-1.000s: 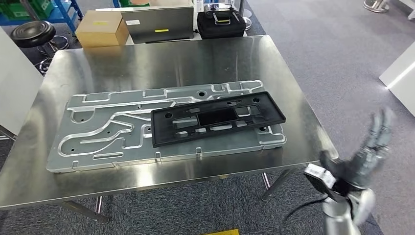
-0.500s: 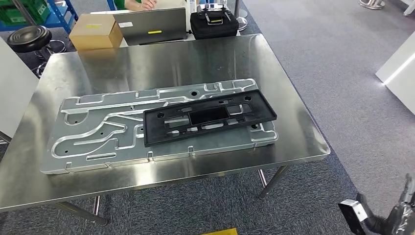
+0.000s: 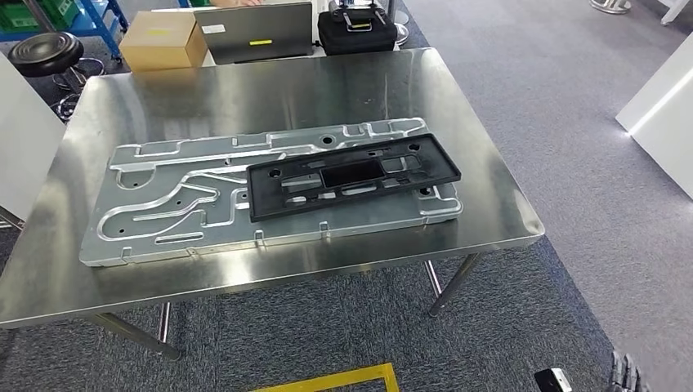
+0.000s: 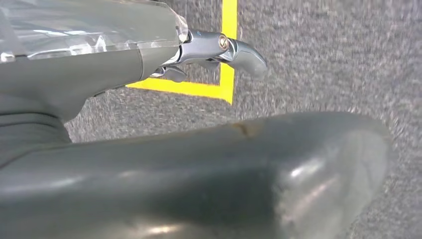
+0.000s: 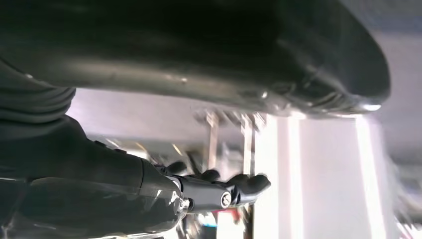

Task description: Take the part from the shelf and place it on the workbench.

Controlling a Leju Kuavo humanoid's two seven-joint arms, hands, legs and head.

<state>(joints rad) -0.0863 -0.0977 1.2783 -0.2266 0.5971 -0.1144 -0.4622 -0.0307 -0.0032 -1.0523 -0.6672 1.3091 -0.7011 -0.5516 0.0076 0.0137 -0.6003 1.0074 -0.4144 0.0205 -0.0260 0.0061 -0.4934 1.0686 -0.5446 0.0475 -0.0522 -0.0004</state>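
Grey ribbed cover, thick grey thumb, dark fingers with silver screws.

Black rectangular part with cutouts lies flat on silver plate atop steel workbench

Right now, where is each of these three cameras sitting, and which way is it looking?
Head view: high on the body, looking down at the steel workbench with the black part; right hand at the corner.
Left wrist view: behind the left hand, facing carpet and yellow floor tape.
Right wrist view: behind the right hand, facing blurred surroundings.
Shared: the tape.
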